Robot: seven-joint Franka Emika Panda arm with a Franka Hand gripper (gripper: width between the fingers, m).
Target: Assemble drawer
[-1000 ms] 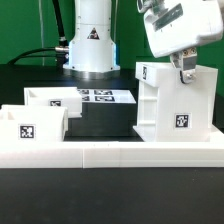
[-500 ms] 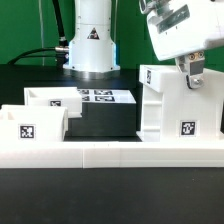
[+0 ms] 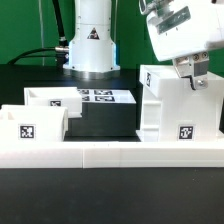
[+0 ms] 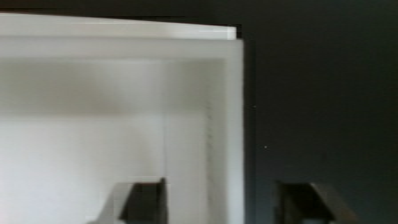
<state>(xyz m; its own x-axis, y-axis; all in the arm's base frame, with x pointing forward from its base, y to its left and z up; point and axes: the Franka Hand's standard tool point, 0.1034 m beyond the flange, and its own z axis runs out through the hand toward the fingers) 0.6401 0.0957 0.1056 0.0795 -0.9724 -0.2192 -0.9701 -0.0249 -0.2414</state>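
The drawer's large white casing point(image 3: 165, 105) stands at the exterior view's right, with a tag on its front. My gripper point(image 3: 192, 75) is at its top edge, fingers either side of one wall. In the wrist view the gripper point(image 4: 222, 192) straddles that thin wall of the casing point(image 4: 107, 110), with a gap between each dark finger point(image 4: 146, 200) and the wall, so it is open. Two small white box trays sit at the exterior view's left, one in front point(image 3: 35, 128) and one behind it point(image 3: 52, 98).
A long low white rail point(image 3: 110, 153) runs across the front. The marker board point(image 3: 100, 97) lies flat behind the trays on a dark block. The robot's base point(image 3: 90, 45) stands at the back, with cables to its left.
The casing shifted a little to the exterior view's right and toward the camera along with the gripper, then stopped. The fingers now stand slightly wider apart on its wall.
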